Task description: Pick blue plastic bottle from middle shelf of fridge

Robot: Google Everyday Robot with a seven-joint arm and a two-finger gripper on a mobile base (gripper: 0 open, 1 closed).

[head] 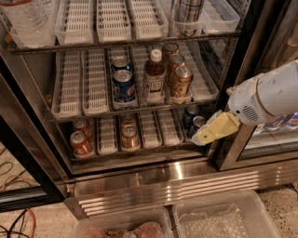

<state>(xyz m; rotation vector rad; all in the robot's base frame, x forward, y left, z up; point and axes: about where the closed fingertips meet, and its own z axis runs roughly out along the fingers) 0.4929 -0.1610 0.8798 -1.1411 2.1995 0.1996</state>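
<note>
The blue plastic bottle (153,76), with dark brown liquid, a white cap and a pale label, stands upright on the middle shelf (70,100) of the fridge (177,179), between blue cans (124,86) on its left and gold-brown cans (179,81) on its right. My gripper (201,137), with cream-yellow fingers, sits in front of the lower shelf's right end, below and to the right of the bottle and apart from it. Its white arm (270,95) comes in from the right.
The top shelf holds a tall silver can (186,14) and a clear container (28,21). The lower shelf holds red-orange cans (80,142) and dark cans (192,116). Two clear bins (223,214) sit on the floor in front. Cables (18,223) lie at lower left.
</note>
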